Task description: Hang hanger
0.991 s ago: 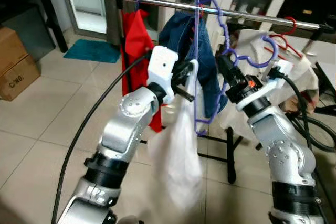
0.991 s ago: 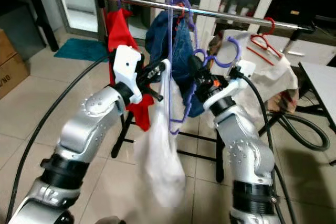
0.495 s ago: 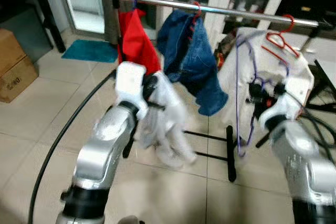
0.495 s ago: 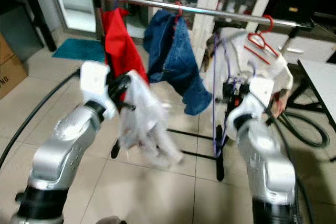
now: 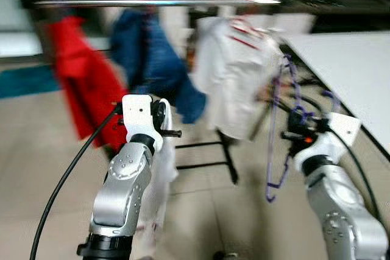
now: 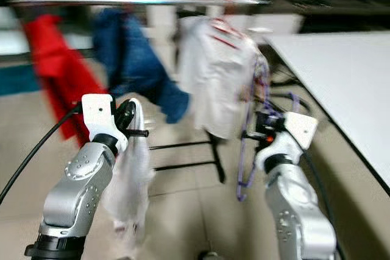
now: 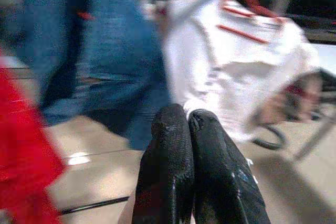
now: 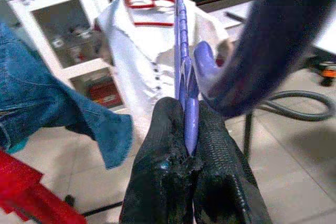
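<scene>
Your purple hanger (image 8: 182, 61) is not yet hung: it sits below the rail (image 5: 158, 3), pinched in the right end effector (image 8: 190, 129). Your left end effector (image 7: 187, 121) is closed on a white garment (image 6: 131, 175). You have 1 hang left.

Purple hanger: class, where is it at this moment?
The purple hanger hangs from the shut right gripper on the robot's right, off the rail, just right of the white shirt.

rail (image 5: 152, 2) behind grippers | three garments on rail | table (image 5: 341, 65) right | hanger (image 5: 277, 132) right of rack
</scene>
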Controlling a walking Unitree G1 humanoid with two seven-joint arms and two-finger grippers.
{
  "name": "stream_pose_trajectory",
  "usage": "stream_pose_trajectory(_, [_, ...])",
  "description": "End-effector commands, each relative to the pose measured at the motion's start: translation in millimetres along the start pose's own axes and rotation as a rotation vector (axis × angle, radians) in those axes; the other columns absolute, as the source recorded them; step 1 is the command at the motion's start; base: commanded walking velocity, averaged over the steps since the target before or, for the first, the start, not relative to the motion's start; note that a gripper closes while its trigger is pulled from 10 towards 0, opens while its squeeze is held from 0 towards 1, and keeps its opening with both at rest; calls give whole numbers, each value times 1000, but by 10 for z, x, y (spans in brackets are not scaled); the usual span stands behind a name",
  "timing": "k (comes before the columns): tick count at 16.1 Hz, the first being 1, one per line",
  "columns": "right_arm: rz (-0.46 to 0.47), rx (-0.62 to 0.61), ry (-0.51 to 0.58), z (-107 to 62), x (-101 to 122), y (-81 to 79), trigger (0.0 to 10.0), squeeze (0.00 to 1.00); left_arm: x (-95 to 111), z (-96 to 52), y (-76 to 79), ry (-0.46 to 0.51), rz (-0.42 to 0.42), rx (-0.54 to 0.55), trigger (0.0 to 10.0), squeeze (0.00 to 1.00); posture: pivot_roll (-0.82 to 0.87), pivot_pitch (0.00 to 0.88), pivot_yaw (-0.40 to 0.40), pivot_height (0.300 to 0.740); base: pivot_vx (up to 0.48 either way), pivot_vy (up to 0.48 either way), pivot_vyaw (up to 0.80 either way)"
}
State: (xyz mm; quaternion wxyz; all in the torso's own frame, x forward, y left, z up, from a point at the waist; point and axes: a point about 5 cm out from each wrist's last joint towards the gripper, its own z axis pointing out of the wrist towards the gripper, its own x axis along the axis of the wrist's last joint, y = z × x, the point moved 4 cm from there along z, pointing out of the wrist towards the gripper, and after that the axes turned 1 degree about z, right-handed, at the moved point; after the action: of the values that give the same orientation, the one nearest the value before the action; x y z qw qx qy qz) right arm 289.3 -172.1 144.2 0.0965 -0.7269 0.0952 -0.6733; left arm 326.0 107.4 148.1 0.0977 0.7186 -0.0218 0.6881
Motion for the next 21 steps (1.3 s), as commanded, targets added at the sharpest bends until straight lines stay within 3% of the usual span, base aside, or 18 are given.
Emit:
stream_pose_trajectory(1, [-41, 12, 38, 4, 105, -56, 10000, 0, 58, 4, 7, 29, -30, -6, 10000, 0, 82, 0, 9, 740, 0, 0, -800])
stream_pose_trajectory(3, [-80, 15, 50, 19, 139, -77, 10000, 0, 15, 18, -43, 17, -47, 20, 10000, 0, 83, 0, 11, 740, 0, 0, -800])
stream_pose_trajectory(7, [-102, -20, 30, 29, 87, -45, 10000, 0, -26, 34, -118, -15, 25, 75, 10000, 0, 89, 0, 9, 740, 0, 0, -800])
stream_pose_trajectory(11, [-58, -34, 21, 43, 48, -54, 10000, 0, 33, 40, -103, 2, 34, 54, 10000, 0, 93, 0, 6, 740, 0, 0, -800])
stream_pose_trajectory(13, [-46, -85, 82, 61, 157, -18, 10000, 0, 14, 95, -254, -15, 200, 87, 10000, 0, 88, 0, 14, 740, 0, 0, -800])
stream_pose_trajectory(15, [-66, -123, 67, 32, 100, 69, 10000, 0, 215, 139, -276, 17, 280, -1, 10000, 0, 90, 0, 27, 740, 0, 0, -800])
stream_pose_trajectory(17, [-114, -170, 97, 10, 93, 148, 10000, 0, 310, 158, -271, 23, 328, -38, 10000, 0, 90, 0, 42, 740, 0, 0, -800])
stream_pose_trajectory(19, [-44, -154, 96, -5, 85, 148, 10000, 0, 333, 177, -273, 39, 352, -49, 10000, 0, 85, 0, 53, 740, 0, 0, -800])
stream_pose_trajectory(21, [-61, -197, 49, -16, 33, 234, 10000, 0, 371, 211, -360, 69, 351, -11, 10000, 0, 87, 0, 55, 740, 0, 157, -800])
